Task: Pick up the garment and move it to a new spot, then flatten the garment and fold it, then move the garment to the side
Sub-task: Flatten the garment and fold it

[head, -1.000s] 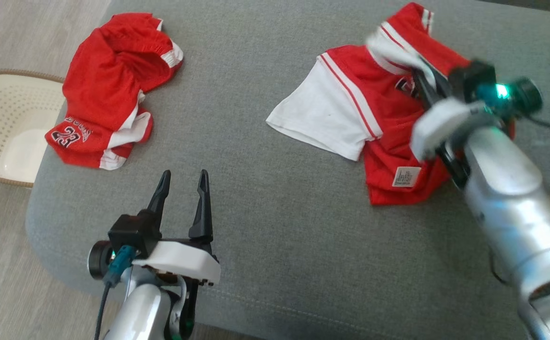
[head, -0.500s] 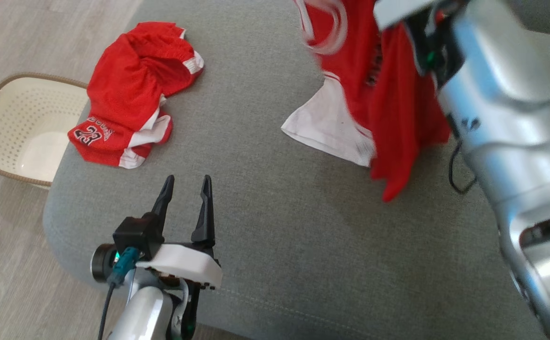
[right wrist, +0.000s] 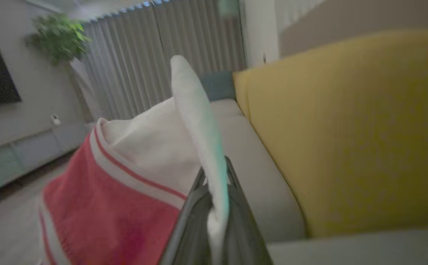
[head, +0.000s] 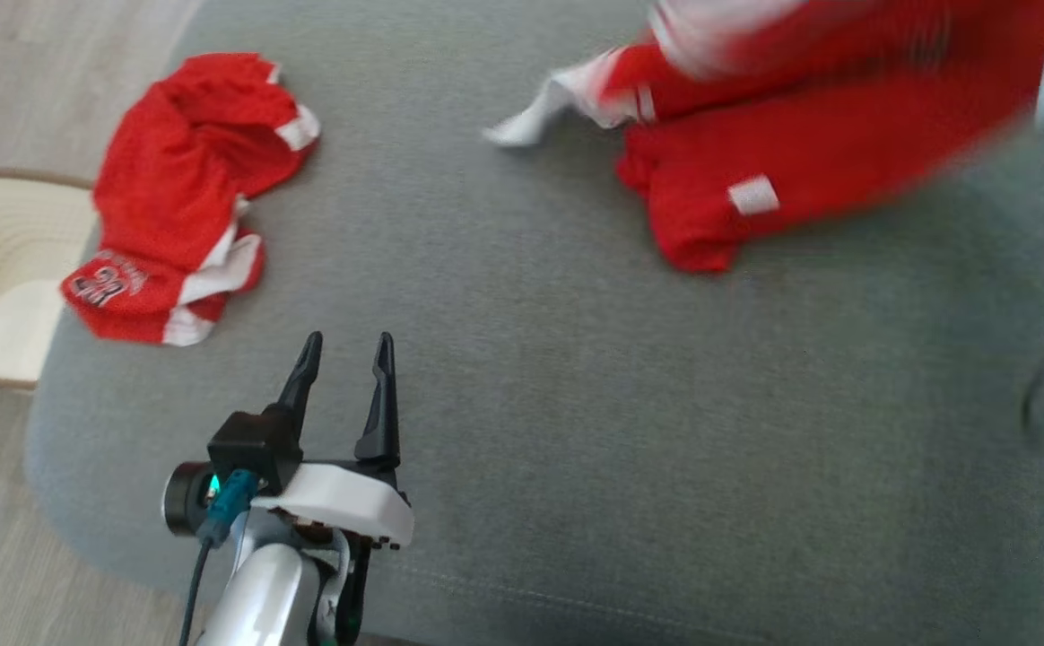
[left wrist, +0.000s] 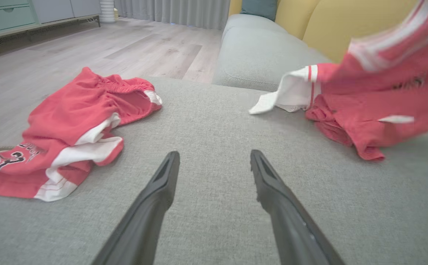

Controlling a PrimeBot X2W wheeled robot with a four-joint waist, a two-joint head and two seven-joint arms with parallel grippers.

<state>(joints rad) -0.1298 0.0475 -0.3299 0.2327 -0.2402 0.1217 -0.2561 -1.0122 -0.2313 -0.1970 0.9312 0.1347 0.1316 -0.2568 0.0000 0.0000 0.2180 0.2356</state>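
The garment is at the far right of the grey seat, half lifted: its upper part rises toward the right, while the lower bunch with the small white label looks to rest on the seat and the white sleeve trails off to the left. It is blurred in the head view, so you cannot read its exact lie there. Your right claw is pinched on a fold of the white and red cloth, which stands up between its fingers, with the yellow back cushion beyond. Your left claw hovers near the front edge of the seat at the left, fingers apart and holding nothing, well apart from the garment.

You are, by my reading, in the first step: the pick-up is made and the carry to a new spot is under way. Next you need a landing place on the bare middle of the seat, well apart from the red shorts at the far left and the basket on the floor beside them. Lower the cloth so it drapes rather than bunches, let go, then bring both claws in to spread it flat
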